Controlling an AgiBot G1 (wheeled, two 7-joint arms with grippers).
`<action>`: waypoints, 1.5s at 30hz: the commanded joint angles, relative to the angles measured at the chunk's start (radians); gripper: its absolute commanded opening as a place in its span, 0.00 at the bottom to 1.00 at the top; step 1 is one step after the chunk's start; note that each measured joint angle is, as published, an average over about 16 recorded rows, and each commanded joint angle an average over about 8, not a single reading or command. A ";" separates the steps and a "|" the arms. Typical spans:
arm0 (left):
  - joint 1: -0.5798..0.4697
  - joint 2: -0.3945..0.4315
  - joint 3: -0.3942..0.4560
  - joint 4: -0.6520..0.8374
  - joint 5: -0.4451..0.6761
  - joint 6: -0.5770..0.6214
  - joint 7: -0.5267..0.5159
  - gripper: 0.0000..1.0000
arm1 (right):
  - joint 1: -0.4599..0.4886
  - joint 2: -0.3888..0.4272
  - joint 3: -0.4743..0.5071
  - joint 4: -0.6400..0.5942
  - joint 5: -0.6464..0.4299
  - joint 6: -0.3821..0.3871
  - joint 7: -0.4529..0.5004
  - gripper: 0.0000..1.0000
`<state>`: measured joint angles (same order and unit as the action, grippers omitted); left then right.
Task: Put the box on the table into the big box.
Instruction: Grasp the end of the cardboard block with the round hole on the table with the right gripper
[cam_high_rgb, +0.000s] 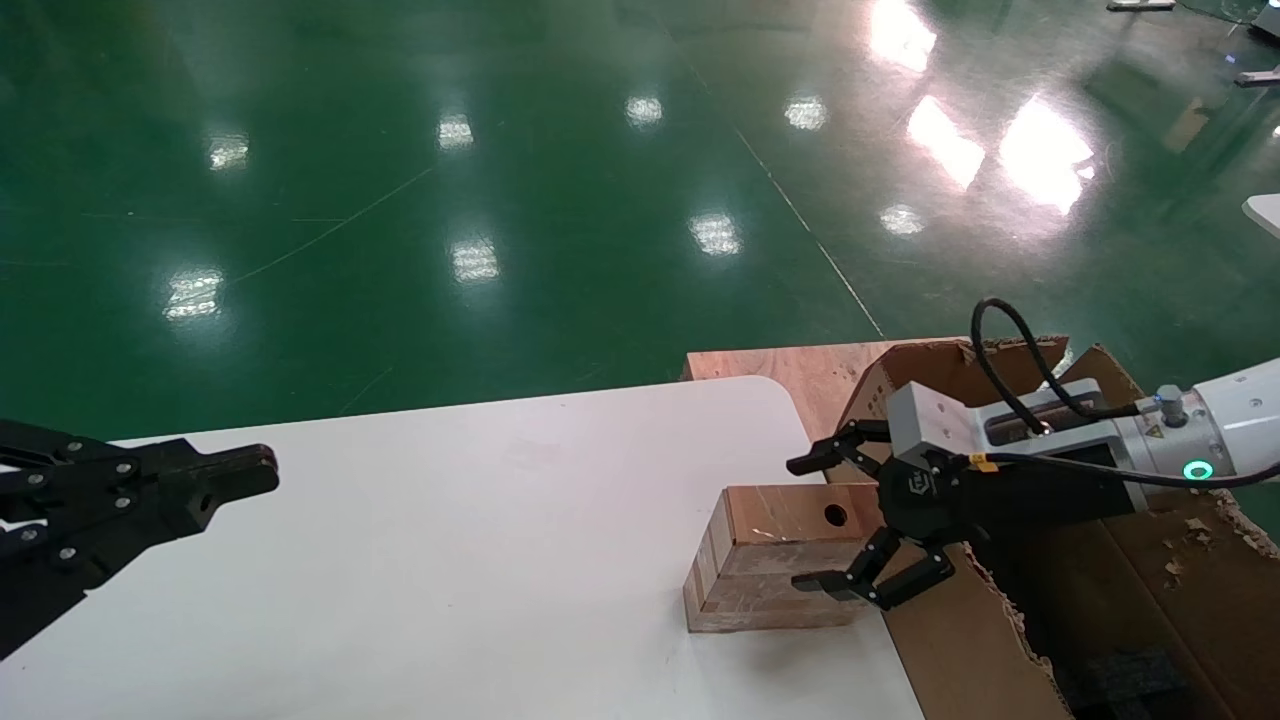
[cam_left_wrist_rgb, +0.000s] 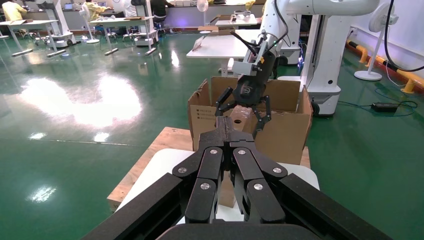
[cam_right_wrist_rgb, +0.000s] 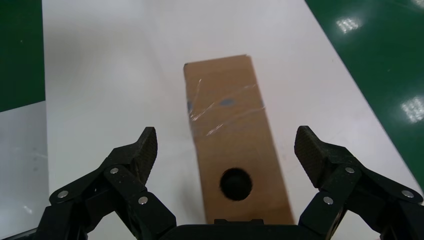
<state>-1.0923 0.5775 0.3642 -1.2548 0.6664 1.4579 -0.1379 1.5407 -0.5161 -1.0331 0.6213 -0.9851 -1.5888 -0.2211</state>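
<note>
The small light-brown box (cam_high_rgb: 770, 565) with a round hole lies on the white table (cam_high_rgb: 450, 560) near its right edge, next to the big box (cam_high_rgb: 960, 640). My right gripper (cam_high_rgb: 808, 522) is open, with a finger on each side of the box's holed end, not touching it. In the right wrist view the box (cam_right_wrist_rgb: 225, 115) lies between the spread fingertips (cam_right_wrist_rgb: 146, 145) of that gripper (cam_right_wrist_rgb: 227, 142). My left gripper (cam_high_rgb: 235, 480) is shut and empty over the table's left part. The left wrist view shows it (cam_left_wrist_rgb: 227, 126) pointing toward the box (cam_left_wrist_rgb: 240, 114).
The big box is dark inside (cam_high_rgb: 1130, 670) and has ragged torn edges. A flat plywood board (cam_high_rgb: 790, 365) lies under it beyond the table's rounded corner. Green floor surrounds the table. Other robots and tables (cam_left_wrist_rgb: 220, 45) stand far behind in the left wrist view.
</note>
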 joint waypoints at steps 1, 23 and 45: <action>0.000 0.000 0.000 0.000 0.000 0.000 0.000 0.00 | 0.003 0.003 -0.019 -0.004 0.010 -0.002 -0.005 1.00; 0.000 0.000 0.000 0.000 0.000 0.000 0.000 0.00 | 0.032 0.030 -0.056 0.045 0.014 0.044 0.006 1.00; 0.000 0.000 0.000 0.001 -0.001 -0.001 0.000 1.00 | 0.030 0.035 -0.051 0.049 0.040 0.040 0.013 0.77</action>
<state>-1.0919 0.5773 0.3641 -1.2541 0.6659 1.4573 -0.1377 1.5707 -0.4811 -1.0843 0.6702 -0.9444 -1.5494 -0.2079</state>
